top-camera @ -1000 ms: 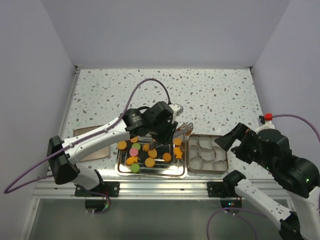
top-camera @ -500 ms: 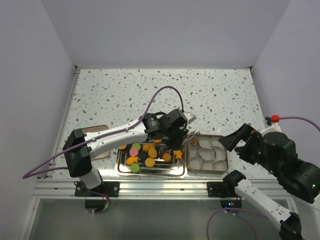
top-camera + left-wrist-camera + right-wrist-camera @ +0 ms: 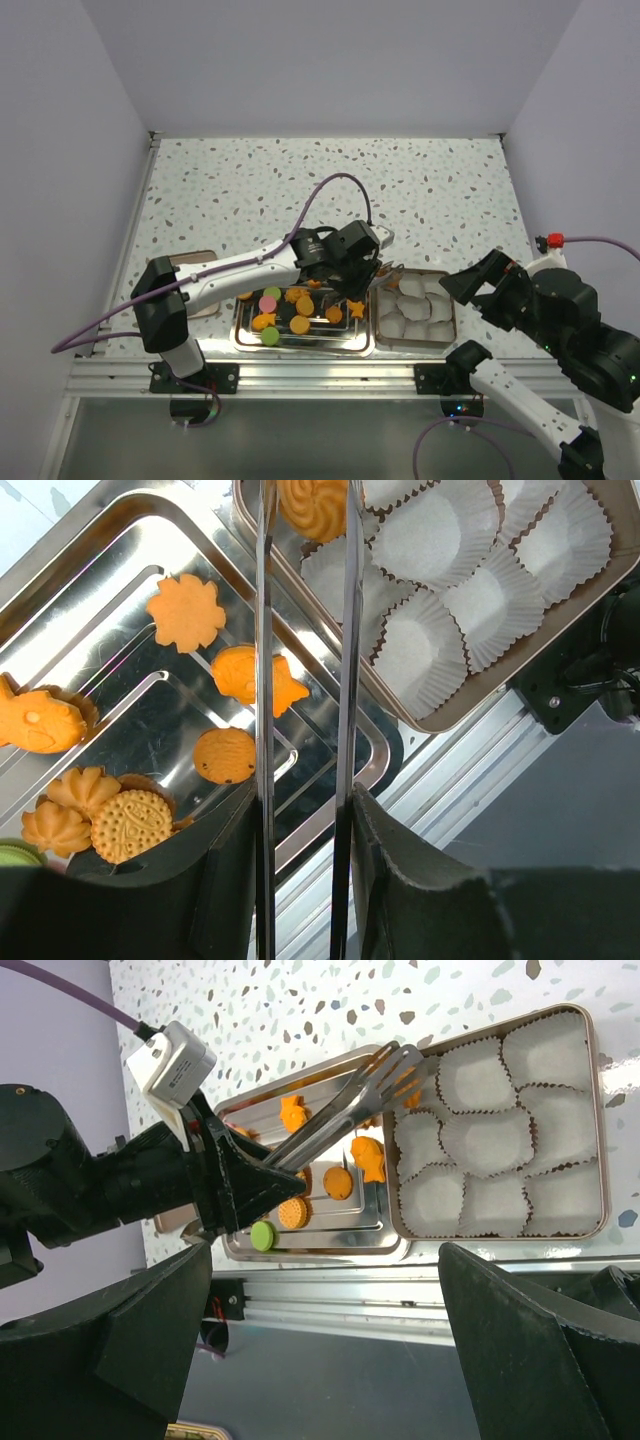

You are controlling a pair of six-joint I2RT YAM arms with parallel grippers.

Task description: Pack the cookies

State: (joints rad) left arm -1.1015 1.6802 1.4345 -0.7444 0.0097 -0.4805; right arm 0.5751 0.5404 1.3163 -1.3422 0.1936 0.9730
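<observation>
The cookies (image 3: 299,324) lie on a shiny metal tray (image 3: 300,346): orange discs, stars and a fish (image 3: 35,725), plus pink and green discs. My left gripper (image 3: 300,820) is shut on metal tongs (image 3: 347,680), and it hangs over the tray's right end (image 3: 358,262). The tongs' tips pinch an orange swirl cookie (image 3: 312,505) over the left edge of the box (image 3: 455,322) of white paper cups (image 3: 435,530). My right gripper (image 3: 325,1260) is open and empty, raised off the box's right side (image 3: 482,287).
A tan flat lid (image 3: 195,290) lies left of the tray, partly under the left arm. An aluminium rail (image 3: 320,375) runs along the near table edge. Walls close in the speckled table (image 3: 430,190) on three sides.
The left arm has swung the tongs and the cookie rightward from over the tray to the box's left edge. The right arm has drifted slightly right, still open.
</observation>
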